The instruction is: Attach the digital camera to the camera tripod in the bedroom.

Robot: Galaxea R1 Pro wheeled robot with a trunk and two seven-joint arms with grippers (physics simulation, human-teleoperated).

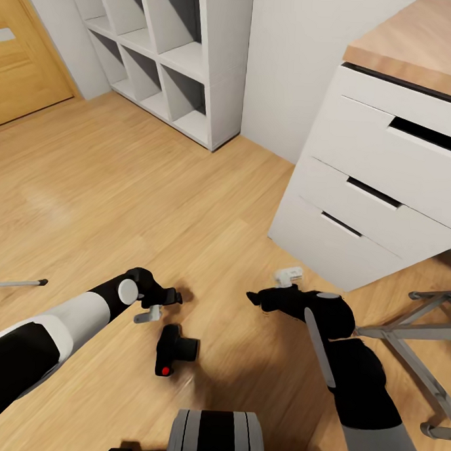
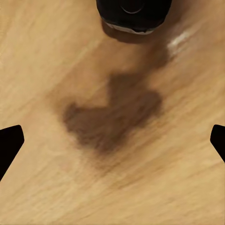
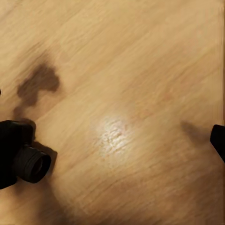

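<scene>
camera: digital camera (image 1: 175, 350) lies on the wood floor (image 1: 108, 201), lens toward our right
left gripper (image 1: 158, 304): fingers apart, just beyond it, farther from us
right gripper (image 1: 270, 294): we cannot tell finger state

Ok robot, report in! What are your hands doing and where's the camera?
Left gripper open, empty, above floor. Right gripper open, empty. Digital camera on wood floor between both arms, ungrasped. Nothing blocking it.
</scene>
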